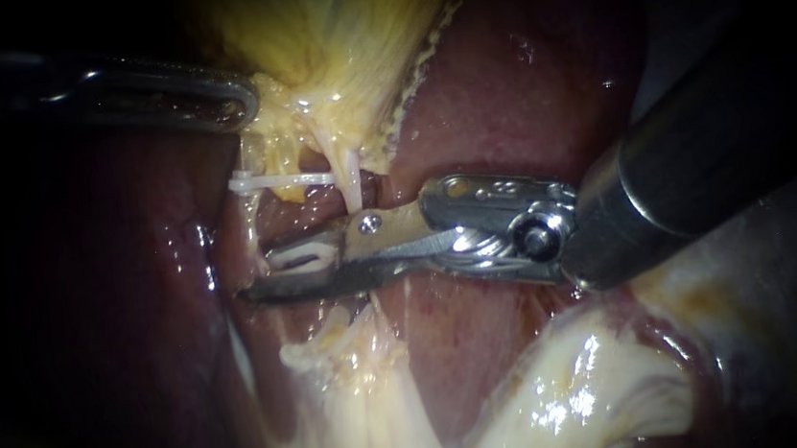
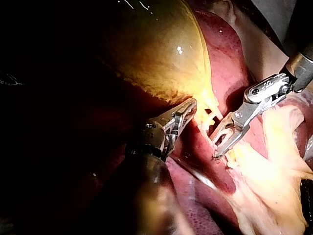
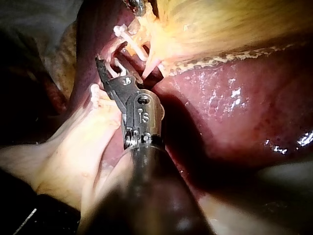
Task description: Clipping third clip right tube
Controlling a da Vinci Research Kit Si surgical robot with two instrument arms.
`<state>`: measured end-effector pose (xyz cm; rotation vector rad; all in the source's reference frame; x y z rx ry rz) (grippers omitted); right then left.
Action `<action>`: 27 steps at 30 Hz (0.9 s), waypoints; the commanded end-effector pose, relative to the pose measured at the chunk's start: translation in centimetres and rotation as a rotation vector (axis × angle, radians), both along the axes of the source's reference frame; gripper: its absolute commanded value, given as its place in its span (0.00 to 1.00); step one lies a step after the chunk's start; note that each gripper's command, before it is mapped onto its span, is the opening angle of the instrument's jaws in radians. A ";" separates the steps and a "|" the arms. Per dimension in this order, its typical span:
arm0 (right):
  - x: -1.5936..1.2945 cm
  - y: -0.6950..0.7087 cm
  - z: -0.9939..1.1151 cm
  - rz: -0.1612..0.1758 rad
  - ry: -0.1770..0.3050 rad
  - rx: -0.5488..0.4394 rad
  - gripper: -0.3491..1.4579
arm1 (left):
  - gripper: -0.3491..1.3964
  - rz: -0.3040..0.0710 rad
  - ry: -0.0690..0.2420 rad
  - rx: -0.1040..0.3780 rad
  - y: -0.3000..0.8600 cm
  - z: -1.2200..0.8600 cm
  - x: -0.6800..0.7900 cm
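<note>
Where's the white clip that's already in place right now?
Endoscope view, left of centre: the white clip lies crosswise just below the gallbladder, directly above the tip of the right instrument.

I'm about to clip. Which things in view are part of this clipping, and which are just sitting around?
In the job:
- right instrument, jaws partly open around the loaded clip
- right tube
- left instrument, jaws shut on the gallbladder

Just there:
- placed clip
- liver
- pale tissue
</note>
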<state>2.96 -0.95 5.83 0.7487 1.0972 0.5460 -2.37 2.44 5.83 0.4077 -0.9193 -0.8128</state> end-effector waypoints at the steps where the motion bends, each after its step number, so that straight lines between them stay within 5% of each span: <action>1: 0.00 0.01 0.00 0.004 0.003 0.000 0.32 | 0.00 0.000 0.000 0.000 0.00 0.00 0.00; 6: 0.12 0.04 0.02 0.013 0.048 -0.041 0.47 | 0.00 0.001 -0.001 0.000 0.00 0.01 0.02; 27: -0.54 0.27 -0.41 -0.037 0.094 -0.041 0.47 | 0.00 0.005 -0.006 0.006 0.00 0.03 0.13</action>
